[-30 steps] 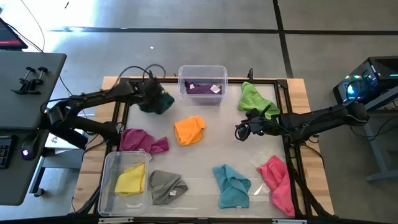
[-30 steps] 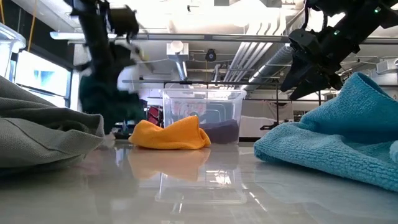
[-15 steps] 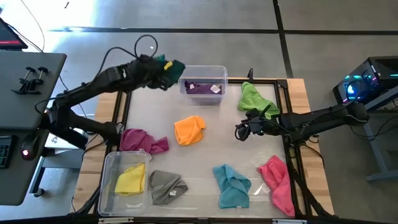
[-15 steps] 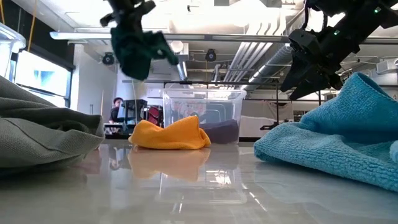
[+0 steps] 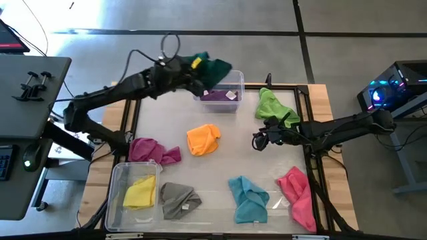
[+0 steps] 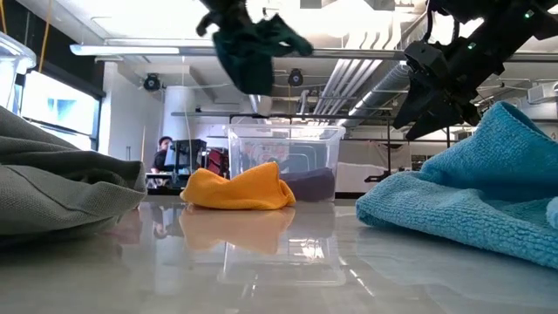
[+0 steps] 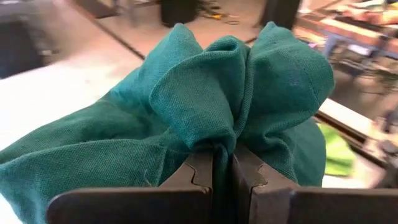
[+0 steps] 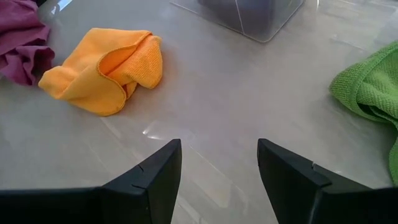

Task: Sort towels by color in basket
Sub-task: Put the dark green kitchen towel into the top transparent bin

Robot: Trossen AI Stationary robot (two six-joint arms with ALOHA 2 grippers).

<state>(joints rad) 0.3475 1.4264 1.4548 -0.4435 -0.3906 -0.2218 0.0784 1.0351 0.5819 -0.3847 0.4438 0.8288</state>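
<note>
The left gripper (image 5: pixel 195 69), jaws pinching the green towel (image 5: pixel 215 67), hangs over the far bin's (image 5: pixel 235 75) rim. Released here, the towel may drape the wall or fall outside. The right gripper (image 5: pixel 256 142) waits mid-table, jaws spread.

Towels are all plain: dark green towel (image 5: pixel 212 67), orange towel (image 5: pixel 203 139), lime towel (image 5: pixel 272 107), cyan towel (image 5: pixel 249 198), pink towel (image 5: pixel 297 196). Also the magenta towel (image 5: pixel 151 151), yellow towel (image 5: pixel 140 191), grey towel (image 5: pixel 178 199) and purple towel (image 5: pixel 215 95), no patterns.
</note>
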